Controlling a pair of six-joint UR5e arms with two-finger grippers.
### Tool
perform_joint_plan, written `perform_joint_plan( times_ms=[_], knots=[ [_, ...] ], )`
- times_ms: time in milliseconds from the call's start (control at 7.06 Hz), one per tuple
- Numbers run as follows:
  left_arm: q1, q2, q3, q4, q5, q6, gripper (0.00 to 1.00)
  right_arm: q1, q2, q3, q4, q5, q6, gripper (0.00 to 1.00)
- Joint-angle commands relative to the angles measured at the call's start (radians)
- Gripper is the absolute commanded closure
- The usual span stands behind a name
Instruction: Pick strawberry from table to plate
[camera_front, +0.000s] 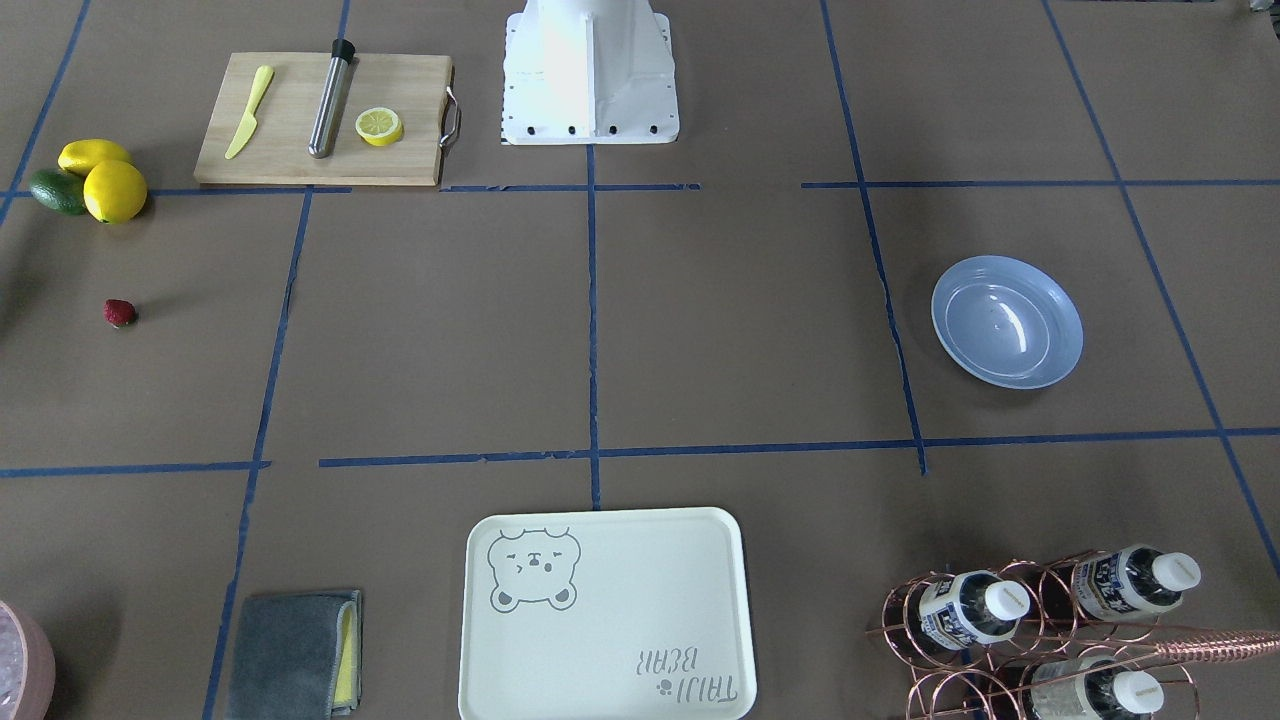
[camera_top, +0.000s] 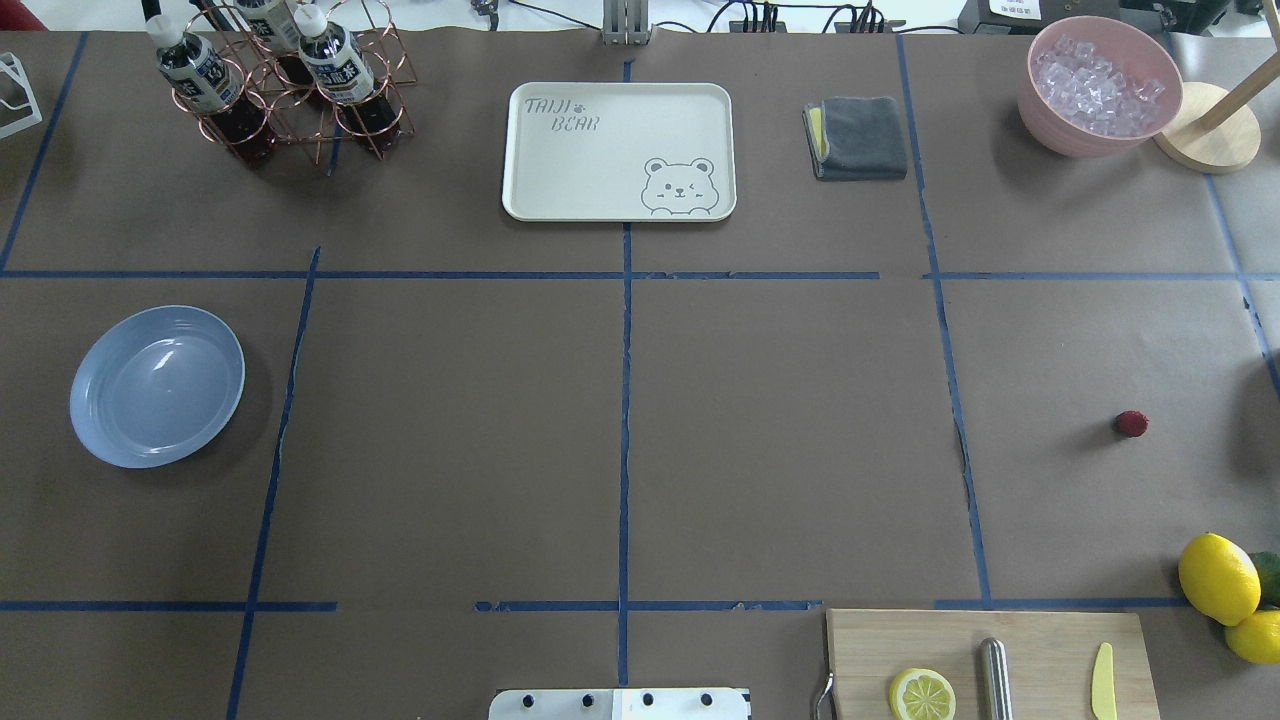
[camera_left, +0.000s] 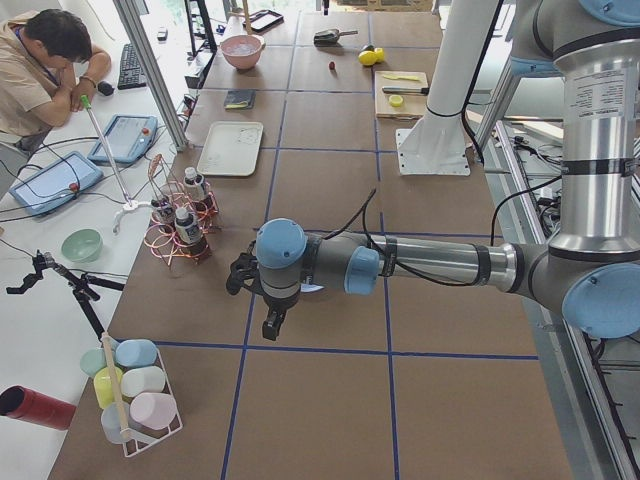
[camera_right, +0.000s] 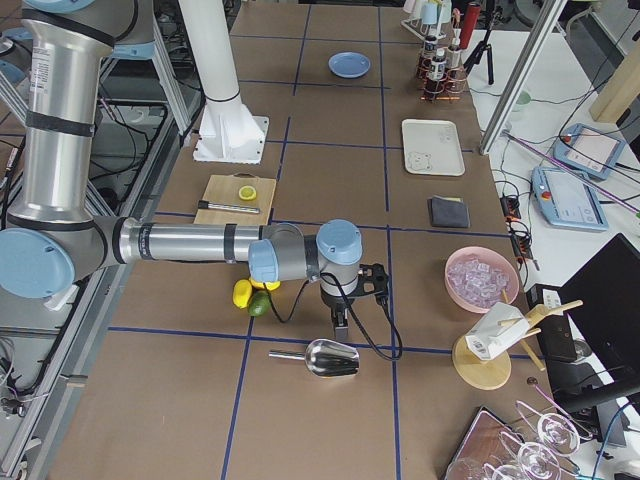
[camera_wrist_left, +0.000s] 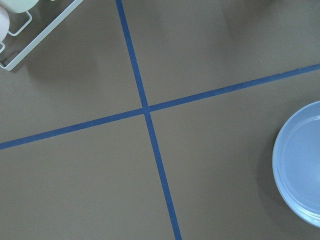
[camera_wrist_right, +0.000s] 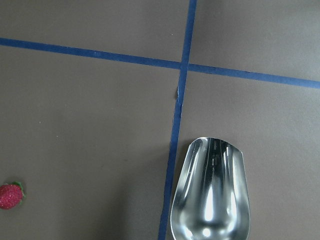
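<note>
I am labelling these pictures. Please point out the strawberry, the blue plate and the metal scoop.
strawberry (camera_front: 120, 313): front-facing view, middle of the berry.
blue plate (camera_top: 157, 386): overhead view, bare centre.
metal scoop (camera_wrist_right: 210, 195): right wrist view, inside its bowl.

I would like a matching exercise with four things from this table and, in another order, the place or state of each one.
Things:
1. strawberry
2. plate
3. lemon slice
4. ice cubes

Places or states:
a. on the cutting board
b. in the pink bowl
c. empty
d. alone on the bare table, apart from the whole lemons

Pairs: 1-d, 2-c, 3-a, 4-b
</note>
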Motion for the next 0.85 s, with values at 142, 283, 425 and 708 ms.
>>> perform_joint_plan(
  times_ms=[142, 283, 425, 708],
  knots=[
    [0.003, 0.000, -0.003, 0.000, 0.000, 0.000, 0.00, 0.000, 0.000, 0.000, 0.001, 0.000, 0.003, 0.00],
    [0.003, 0.002, -0.003, 0.002, -0.002, 0.002, 0.00, 0.000, 0.002, 0.002, -0.001, 0.000, 0.002, 0.00],
    [0.003, 0.000, -0.003, 0.000, -0.002, 0.002, 0.00, 0.000, 0.003, 0.023, 0.004, -0.003, 0.003, 0.00],
    [0.005, -0.002, -0.003, -0.062, -0.005, -0.006, 0.00, 0.000, 0.090, 0.026, 0.004, -0.006, 0.011, 0.00]
  ],
)
